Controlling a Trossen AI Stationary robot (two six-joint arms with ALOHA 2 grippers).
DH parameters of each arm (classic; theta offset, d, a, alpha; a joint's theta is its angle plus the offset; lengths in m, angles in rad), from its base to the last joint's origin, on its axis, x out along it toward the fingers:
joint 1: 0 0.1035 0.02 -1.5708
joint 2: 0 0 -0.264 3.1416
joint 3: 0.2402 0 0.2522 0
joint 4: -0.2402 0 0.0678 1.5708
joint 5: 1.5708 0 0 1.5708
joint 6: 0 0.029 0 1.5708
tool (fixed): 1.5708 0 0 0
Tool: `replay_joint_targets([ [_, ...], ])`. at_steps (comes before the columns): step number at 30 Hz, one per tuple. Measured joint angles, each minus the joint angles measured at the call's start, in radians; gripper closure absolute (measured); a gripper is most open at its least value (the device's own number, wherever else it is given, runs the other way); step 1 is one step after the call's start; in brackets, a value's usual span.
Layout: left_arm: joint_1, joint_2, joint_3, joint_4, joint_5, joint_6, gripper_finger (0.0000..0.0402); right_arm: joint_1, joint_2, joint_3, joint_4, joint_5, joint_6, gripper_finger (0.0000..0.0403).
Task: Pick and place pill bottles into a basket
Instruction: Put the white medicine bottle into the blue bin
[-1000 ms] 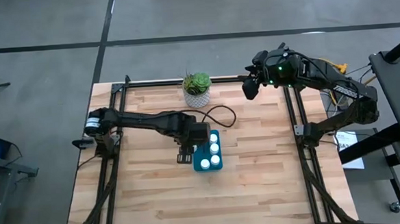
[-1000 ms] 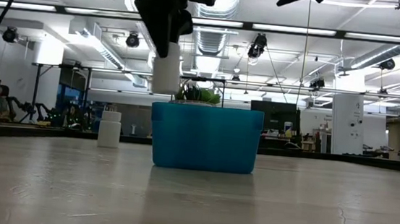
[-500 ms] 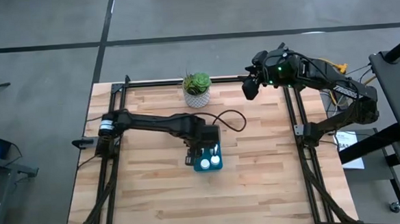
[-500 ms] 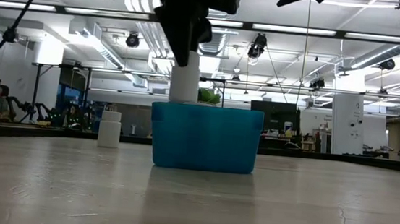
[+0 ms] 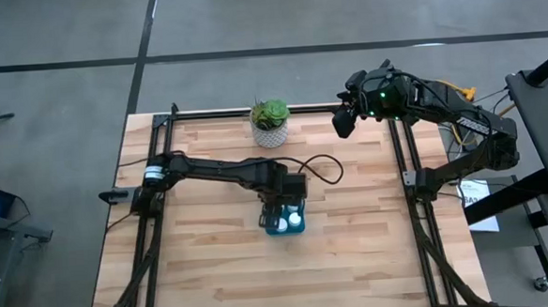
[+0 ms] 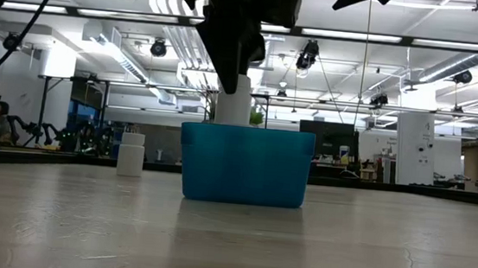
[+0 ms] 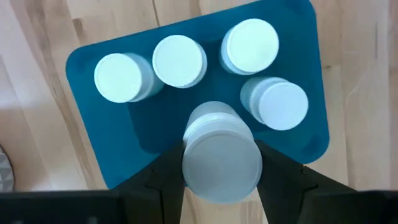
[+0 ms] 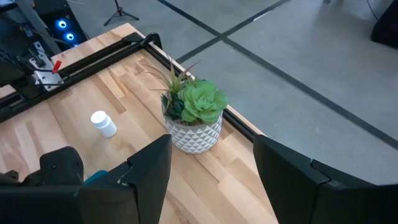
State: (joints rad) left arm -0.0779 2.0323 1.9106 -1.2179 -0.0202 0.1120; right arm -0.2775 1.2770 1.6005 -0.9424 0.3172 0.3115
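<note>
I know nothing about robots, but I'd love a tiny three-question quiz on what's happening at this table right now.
1. True or false: the left gripper holds a pill bottle over the teal basket.
2. How many pill bottles already stand inside the basket, seen from the left wrist? A) two B) four C) six
3. Fill in: one lone pill bottle stands on the wooden table, outside the basket; the right gripper hangs above the table's far edge near the potted ____.

Key: 1 true. 2 B. 3 plant.
</note>
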Motion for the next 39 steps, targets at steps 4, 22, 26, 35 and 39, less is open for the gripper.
replay_joint_targets([
  [4, 0.010, 0.004, -0.001, 0.016, -0.009, 0.004, 0.0257, 0.000, 0.000, 0.000, 0.000, 0.000, 0.000, 0.0184],
  [22, 0.012, 0.109, -0.006, 0.059, -0.011, -0.001, 0.0257, 0.000, 0.000, 0.000, -0.004, -0.001, 0.000, 0.0184],
  [26, 0.011, 0.121, -0.009, 0.061, -0.009, -0.001, 0.0257, 0.000, 0.000, 0.000, -0.004, -0.002, 0.000, 0.0184],
  [35, 0.011, 0.117, -0.078, 0.066, 0.015, -0.003, 0.0256, 0.000, 0.000, 0.000, -0.004, -0.002, 0.003, 0.0184],
  [39, 0.011, 0.117, -0.081, 0.067, 0.015, -0.004, 0.0241, 0.000, 0.000, 0.000, -0.004, -0.002, 0.003, 0.0184],
])
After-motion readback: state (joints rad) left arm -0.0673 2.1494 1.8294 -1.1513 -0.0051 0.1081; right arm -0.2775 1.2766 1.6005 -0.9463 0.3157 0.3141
